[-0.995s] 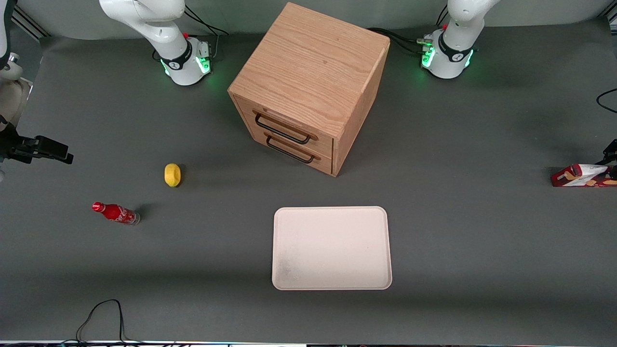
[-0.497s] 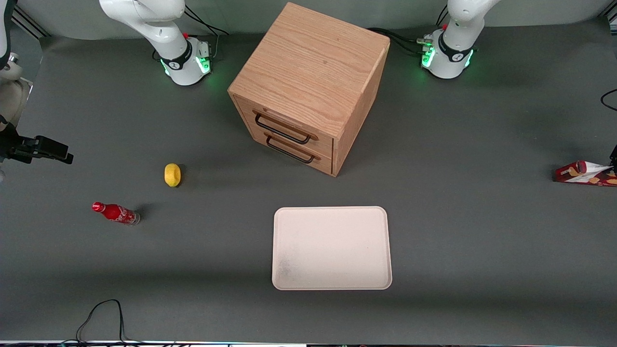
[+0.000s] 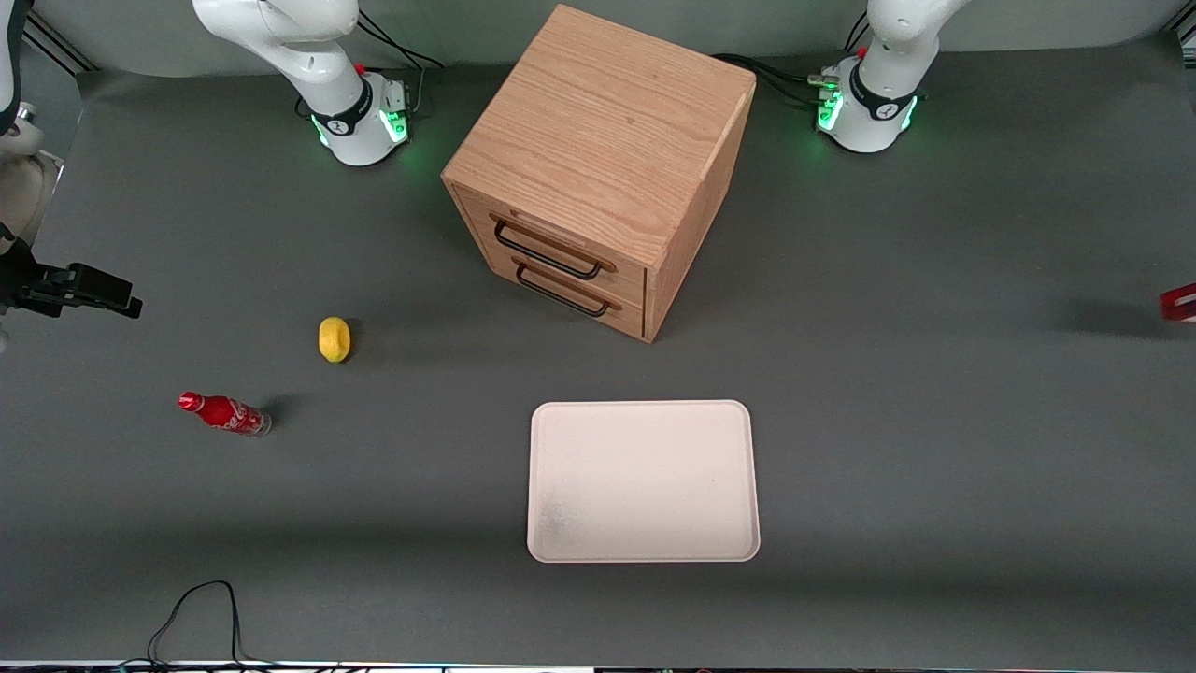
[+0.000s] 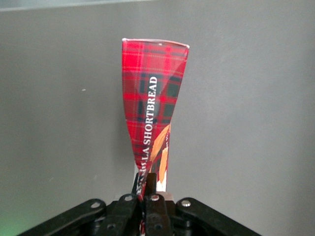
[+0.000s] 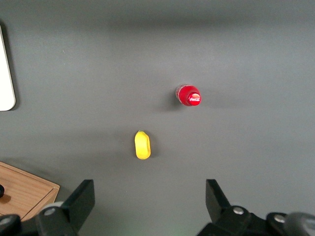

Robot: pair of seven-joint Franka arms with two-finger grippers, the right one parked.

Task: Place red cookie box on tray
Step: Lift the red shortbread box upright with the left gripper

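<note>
The red cookie box (image 4: 154,93) is a slim tartan carton with SHORTBREAD lettering. My left gripper (image 4: 146,189) is shut on one of its narrow ends, and the box hangs away from the wrist above the grey table. In the front view only a small red tip of the box (image 3: 1179,304) shows at the working arm's end of the table, with its shadow on the mat beneath; the gripper itself is outside that view. The cream tray (image 3: 643,480) lies flat with nothing on it, nearer the front camera than the cabinet.
A wooden drawer cabinet (image 3: 598,159) with two black handles stands mid-table. Toward the parked arm's end lie a yellow fruit (image 3: 334,338) and a small red soda bottle (image 3: 224,412). A black cable (image 3: 201,608) loops near the front edge.
The cookie box has come up off the table in my gripper and moved outward; a second ago most of it lay in the front view, now only its tip shows.
</note>
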